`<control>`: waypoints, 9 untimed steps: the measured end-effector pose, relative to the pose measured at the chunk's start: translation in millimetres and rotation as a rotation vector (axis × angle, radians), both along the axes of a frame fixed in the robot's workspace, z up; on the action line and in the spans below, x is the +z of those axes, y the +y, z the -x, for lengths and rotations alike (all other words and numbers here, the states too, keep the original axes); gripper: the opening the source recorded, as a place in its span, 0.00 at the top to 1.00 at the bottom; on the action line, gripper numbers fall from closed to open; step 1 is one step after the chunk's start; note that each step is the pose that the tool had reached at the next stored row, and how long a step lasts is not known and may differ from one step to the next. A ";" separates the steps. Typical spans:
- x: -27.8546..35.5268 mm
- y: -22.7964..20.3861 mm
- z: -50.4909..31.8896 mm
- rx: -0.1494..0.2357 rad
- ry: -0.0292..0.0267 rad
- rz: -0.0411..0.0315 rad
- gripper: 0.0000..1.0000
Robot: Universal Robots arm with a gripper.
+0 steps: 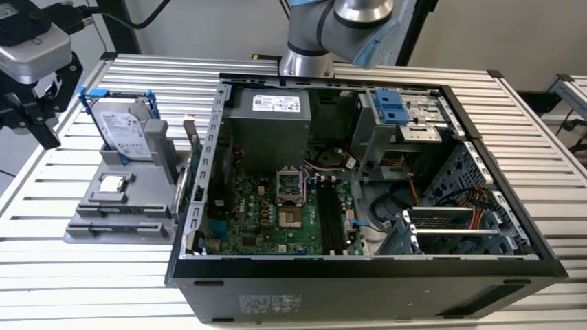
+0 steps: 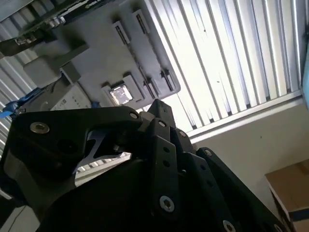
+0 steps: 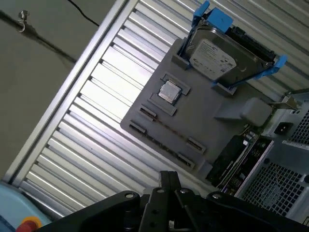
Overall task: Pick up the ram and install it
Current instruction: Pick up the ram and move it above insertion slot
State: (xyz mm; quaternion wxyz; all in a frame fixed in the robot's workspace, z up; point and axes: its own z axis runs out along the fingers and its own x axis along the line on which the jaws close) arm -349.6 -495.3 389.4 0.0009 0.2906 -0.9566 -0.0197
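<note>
- Grey tray (image 3: 193, 116), left of the computer case (image 1: 367, 267), seems to hold the ram (image 3: 171, 130) edge-up in its long slot.
- Gripper (image 3: 168, 175) hovers above, tips together, empty; it should open and align squarely with the stick.

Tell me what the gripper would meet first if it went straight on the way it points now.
The gripper would probably meet the grey tray, near its slotted edge. Depth is unclear, so it might instead reach the slatted table beside it.
</note>
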 end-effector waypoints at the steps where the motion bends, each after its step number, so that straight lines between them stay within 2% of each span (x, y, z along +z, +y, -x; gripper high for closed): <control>1: 0.0 0.0 0.0 0.018 0.0000 0.0003 1.00; 9: 0.0 0.0 0.1 0.163 -0.0001 0.0025 1.00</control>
